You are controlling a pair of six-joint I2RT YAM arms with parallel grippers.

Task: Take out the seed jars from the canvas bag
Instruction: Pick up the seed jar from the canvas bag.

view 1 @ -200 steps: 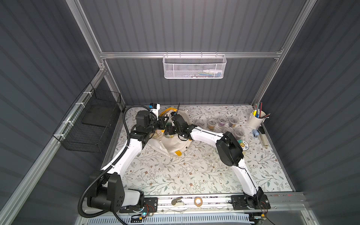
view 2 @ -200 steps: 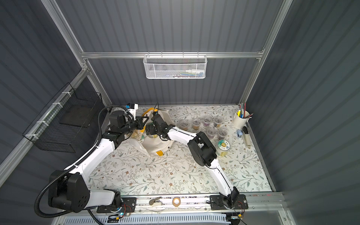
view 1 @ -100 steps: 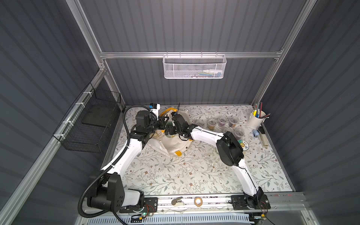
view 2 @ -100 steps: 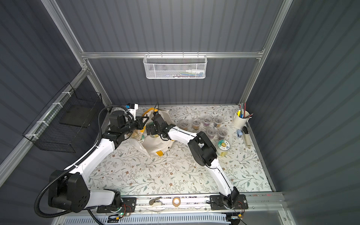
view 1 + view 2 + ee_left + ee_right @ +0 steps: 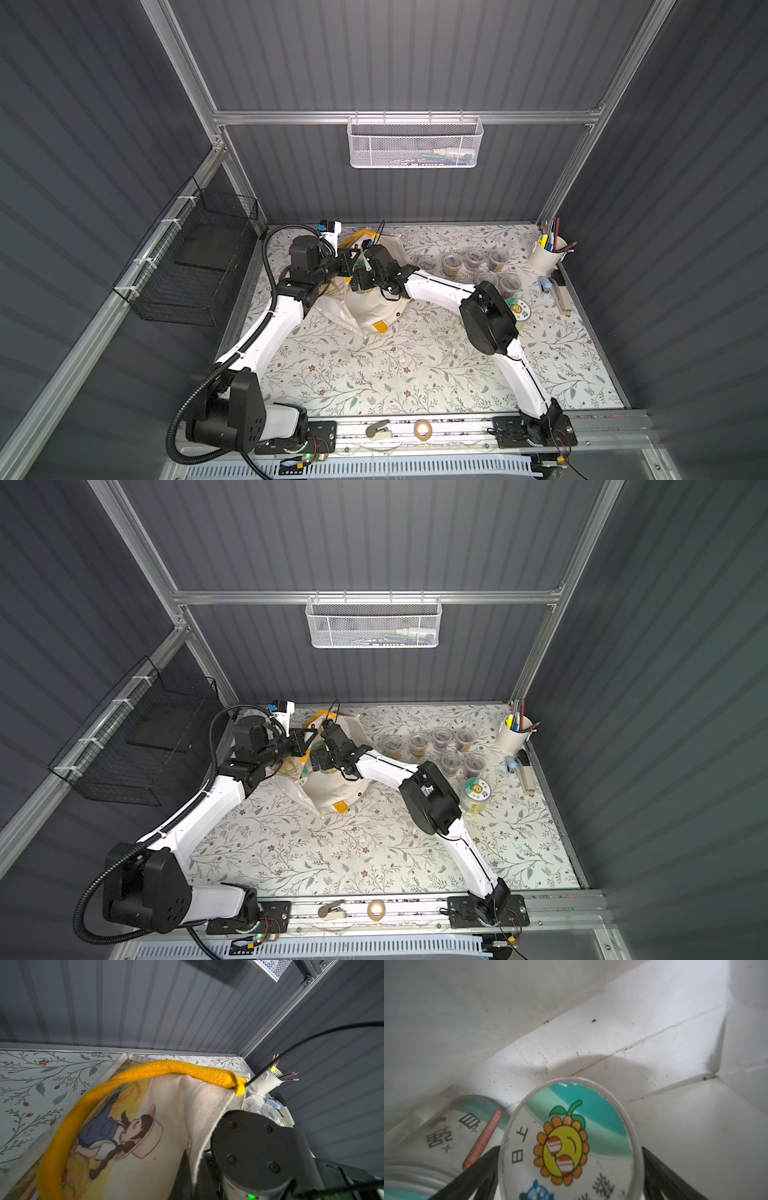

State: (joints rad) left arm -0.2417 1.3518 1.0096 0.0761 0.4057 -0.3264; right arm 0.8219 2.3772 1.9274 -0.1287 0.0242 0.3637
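While the left gripper (image 5: 350, 262) pinches the canvas bag (image 5: 370, 305), the open right gripper (image 5: 570, 1148) straddling one seed jar (image 5: 566, 1126) could jam its neighbour (image 5: 467, 1126)

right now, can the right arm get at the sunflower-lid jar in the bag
Probably yes: the right gripper is inside the canvas bag, its open fingers either side of the sunflower-lid jar, nothing in between.

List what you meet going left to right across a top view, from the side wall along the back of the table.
black wire basket → canvas bag → small seed jars → white pen cup
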